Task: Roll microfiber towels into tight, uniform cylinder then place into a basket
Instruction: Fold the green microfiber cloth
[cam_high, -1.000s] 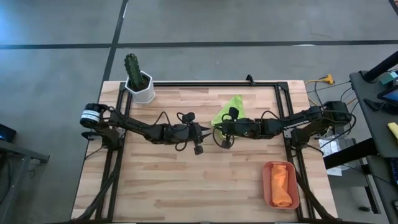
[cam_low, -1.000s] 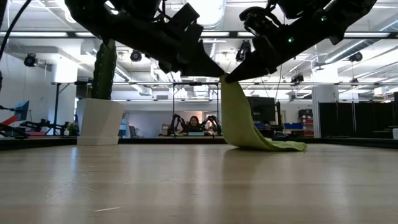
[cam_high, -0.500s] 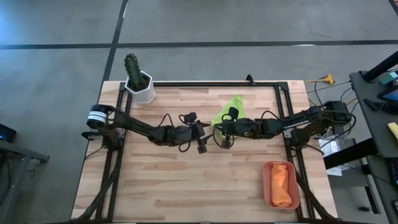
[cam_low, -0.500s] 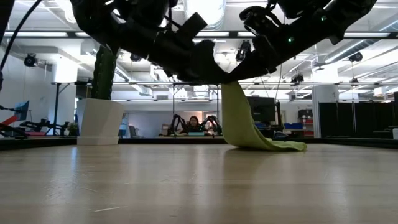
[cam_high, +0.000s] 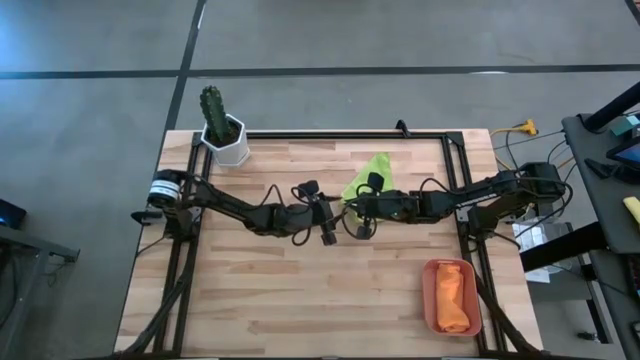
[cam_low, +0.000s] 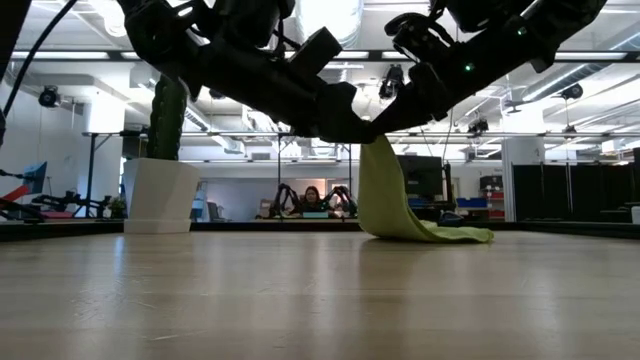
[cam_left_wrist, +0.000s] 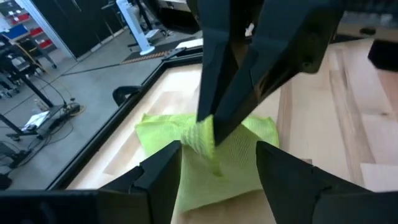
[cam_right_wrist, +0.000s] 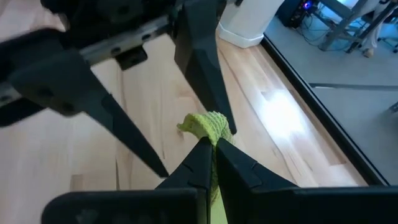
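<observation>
Handover of green towel (cam_low: 400, 205) corner is pending above the surface (cam_high: 300, 290), well apart from the basket (cam_high: 449, 297). Right hand (cam_right_wrist: 212, 144) is pinching the corner, clenched on it; the rest is trailing down onto the surface. Left hand (cam_left_wrist: 219, 157) is straddling that corner, fingers spread. Judgement: close beside the right fingertips, keeping the edge taut.

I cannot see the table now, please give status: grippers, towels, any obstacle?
Right gripper shut on green towel, corner lifted. Left gripper open, at that corner. Orange towel in basket. No obstacle.
</observation>
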